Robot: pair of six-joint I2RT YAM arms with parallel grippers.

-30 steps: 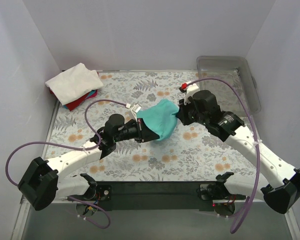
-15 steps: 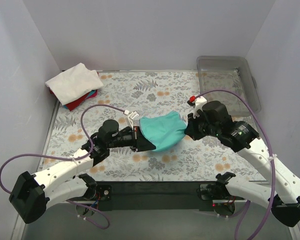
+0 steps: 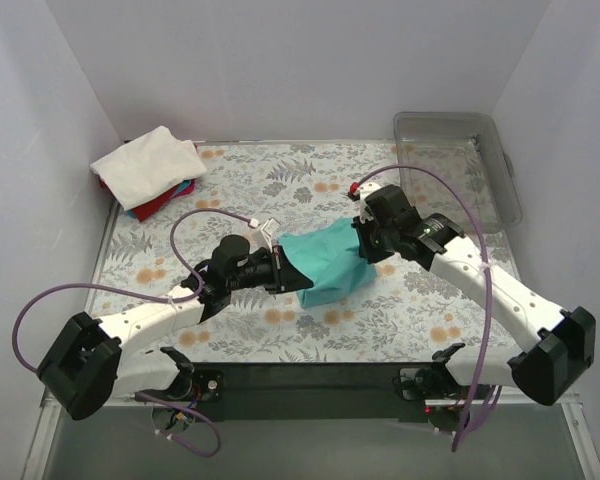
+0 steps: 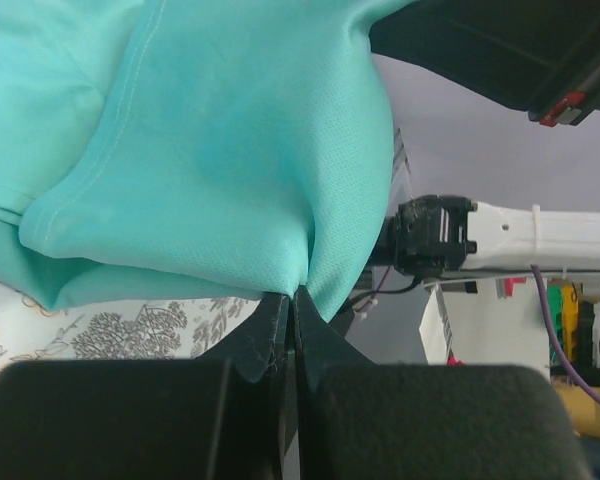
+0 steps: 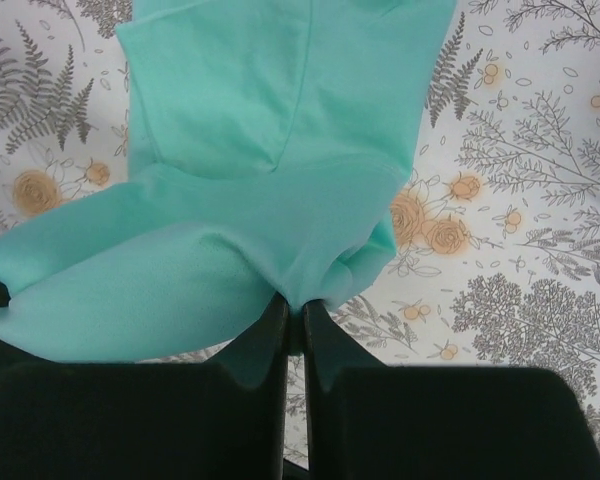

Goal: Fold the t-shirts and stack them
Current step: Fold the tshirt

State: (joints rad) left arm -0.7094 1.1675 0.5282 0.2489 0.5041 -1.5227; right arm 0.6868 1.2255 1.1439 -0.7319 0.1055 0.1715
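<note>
Folding step in hand, by the look of it: holding the teal t-shirt (image 3: 325,262) pinched at two ends, to the near left of the tray (image 3: 507,180) and well apart from it. Clamping one bunched edge in the left gripper (image 3: 283,270), jaws pressed tight on a pucker of cloth at the end farther from the tray. Clamping the opposite edge in the right gripper (image 3: 365,240), likewise closed down on a fold of fabric, at the end nearer the tray. Sagging between the two, looking doubled over, showing a hemmed edge and a seam, soft and thin, wrinkling at each pinch; hard telling whether brushing the table (image 3: 280,180) or hanging just off it. Lying far left of the tray, in the back corner: the stack (image 3: 160,203), a white shirt (image 3: 148,162) on top, red and blue peeking out beneath. Probably calling next for lowering the cloth flat, keeping both ends level and taut, then letting go without dragging a corner; risking a crooked fold by dropping one side first.
</note>
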